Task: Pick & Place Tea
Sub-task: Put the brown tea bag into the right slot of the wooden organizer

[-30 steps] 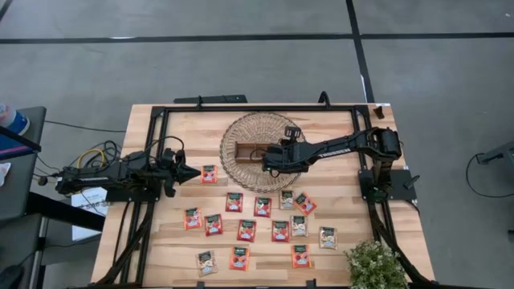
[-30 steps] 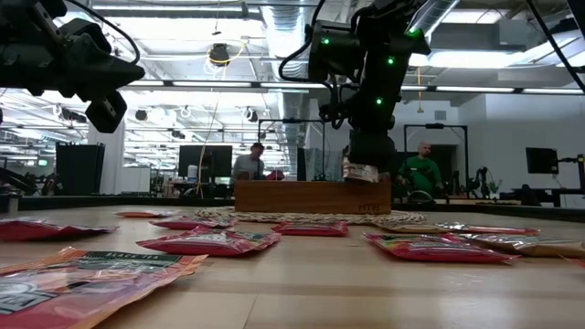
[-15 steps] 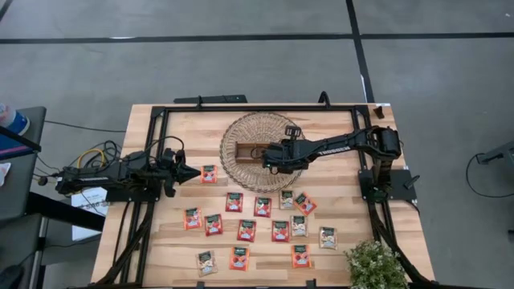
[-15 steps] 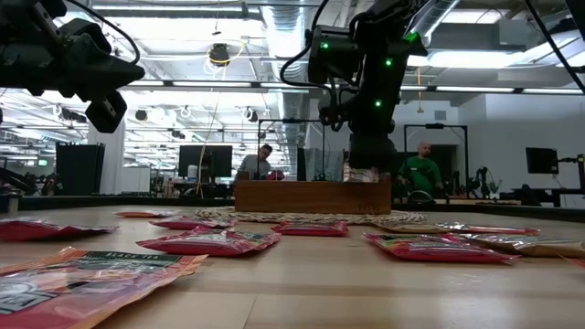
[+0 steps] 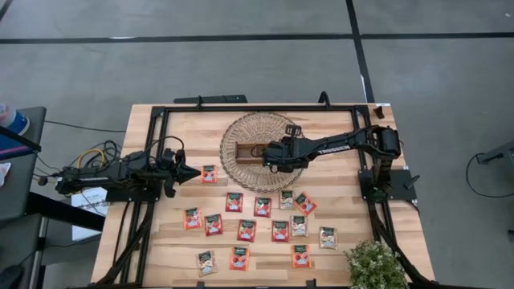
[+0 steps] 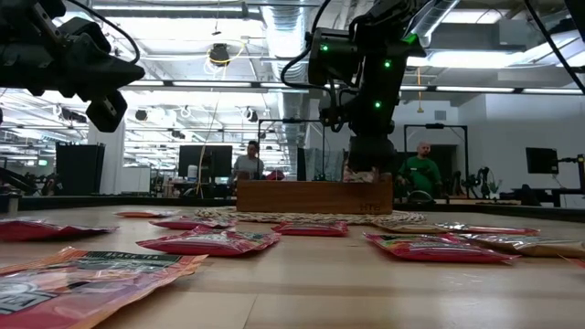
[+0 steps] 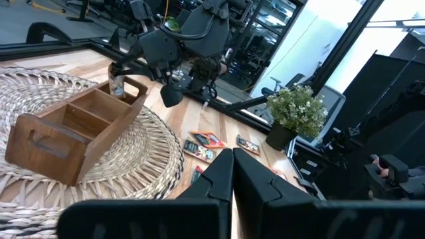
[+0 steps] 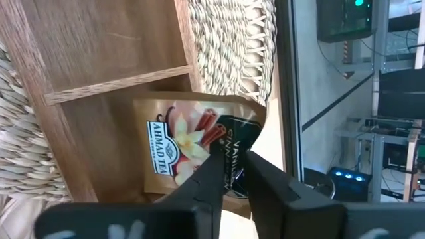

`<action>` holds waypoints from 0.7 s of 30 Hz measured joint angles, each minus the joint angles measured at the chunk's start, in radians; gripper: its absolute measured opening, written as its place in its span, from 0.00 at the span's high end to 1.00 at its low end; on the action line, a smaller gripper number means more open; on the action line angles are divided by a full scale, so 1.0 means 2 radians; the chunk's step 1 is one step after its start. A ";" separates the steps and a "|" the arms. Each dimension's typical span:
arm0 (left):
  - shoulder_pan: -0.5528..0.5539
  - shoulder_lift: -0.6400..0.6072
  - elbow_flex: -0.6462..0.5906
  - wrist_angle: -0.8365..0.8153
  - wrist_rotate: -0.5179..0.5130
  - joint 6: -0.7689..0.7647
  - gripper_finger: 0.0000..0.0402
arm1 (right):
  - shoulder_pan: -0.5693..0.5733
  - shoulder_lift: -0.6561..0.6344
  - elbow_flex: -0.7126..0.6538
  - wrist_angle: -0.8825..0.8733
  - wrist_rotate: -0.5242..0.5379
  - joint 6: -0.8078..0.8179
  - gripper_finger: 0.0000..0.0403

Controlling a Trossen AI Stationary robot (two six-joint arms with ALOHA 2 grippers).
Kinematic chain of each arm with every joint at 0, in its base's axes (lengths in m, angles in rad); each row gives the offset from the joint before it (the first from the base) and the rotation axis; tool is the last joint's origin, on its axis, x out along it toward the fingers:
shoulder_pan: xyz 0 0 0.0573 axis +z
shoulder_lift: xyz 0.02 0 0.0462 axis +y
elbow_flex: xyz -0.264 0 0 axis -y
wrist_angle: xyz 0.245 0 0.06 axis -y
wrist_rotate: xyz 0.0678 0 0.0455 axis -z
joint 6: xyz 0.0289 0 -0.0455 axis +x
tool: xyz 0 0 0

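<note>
Fourteen tea sachets [image 5: 246,230] are lying on the table [image 5: 186,128]: thirteen toward six o'clock and one at nine o'clock. The right gripper [image 8: 234,167] is reaching down into the wooden tray [image 5: 247,152] on the round wicker mat [image 5: 241,128], its fingers narrowly parted around a beige vanilla sachet [image 8: 179,143] lying in the tray's end compartment. The left gripper [image 5: 195,172] is hovering pinched shut at nine o'clock, beside the lone sachet [image 5: 210,173].

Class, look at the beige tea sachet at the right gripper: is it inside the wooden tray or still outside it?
Inside. The beige tea sachet sits within an end compartment of the wooden tray, with the right gripper at its edge.
</note>
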 joint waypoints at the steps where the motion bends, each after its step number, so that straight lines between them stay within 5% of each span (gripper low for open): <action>1: 0.000 0.000 0.000 0.000 0.000 0.000 1.00 | 0.000 0.000 0.000 0.000 0.000 0.000 0.85; 21: 0.000 0.000 0.000 0.000 0.000 0.000 1.00 | 0.001 0.000 0.000 0.002 0.003 -0.053 0.83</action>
